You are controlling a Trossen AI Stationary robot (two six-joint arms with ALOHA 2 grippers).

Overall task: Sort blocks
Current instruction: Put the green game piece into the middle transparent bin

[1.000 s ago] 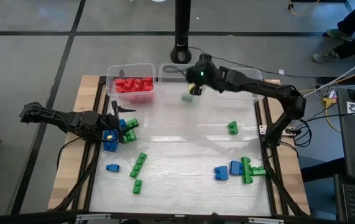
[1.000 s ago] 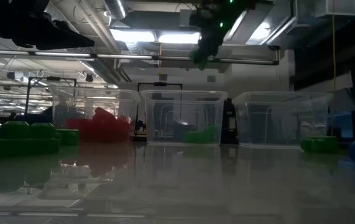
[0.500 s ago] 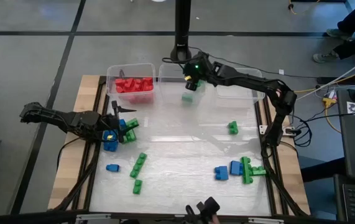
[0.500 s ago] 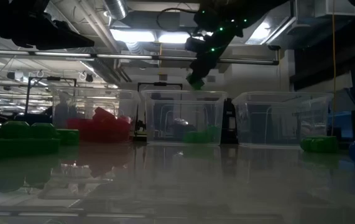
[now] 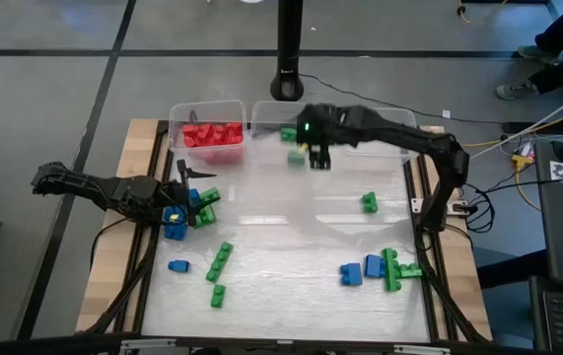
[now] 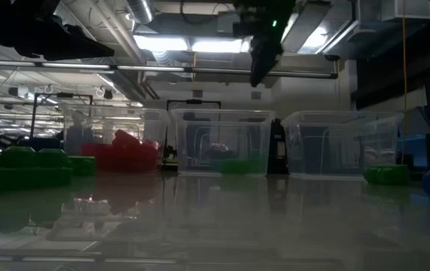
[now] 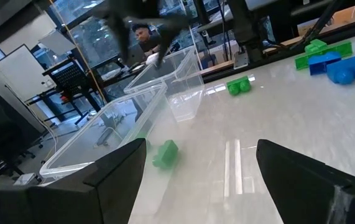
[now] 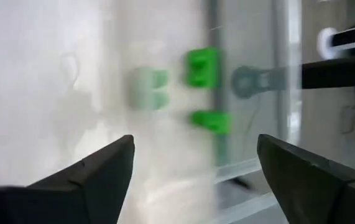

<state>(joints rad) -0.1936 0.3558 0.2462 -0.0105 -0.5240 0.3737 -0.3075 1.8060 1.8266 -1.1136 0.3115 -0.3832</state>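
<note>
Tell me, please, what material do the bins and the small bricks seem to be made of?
Bins: probably clear, glossy plastic; the red bricks show through the walls.
Green bricks: likely hard moulded plastic, judging by their studs and saturated colour.

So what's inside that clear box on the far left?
A heap of red blocks fills the left bin. Whether other colours lie beneath them cannot be seen.

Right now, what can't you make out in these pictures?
- Right wrist view: green blocks motion-blurred; whether inside the middle bin unclear.
- Low view: left gripper is a dark shape cut by the top edge, fingers hidden.
- High view: blocks by the left gripper partly covered by it; count unclear.
- Red bin: red blocks too small to count.
</note>
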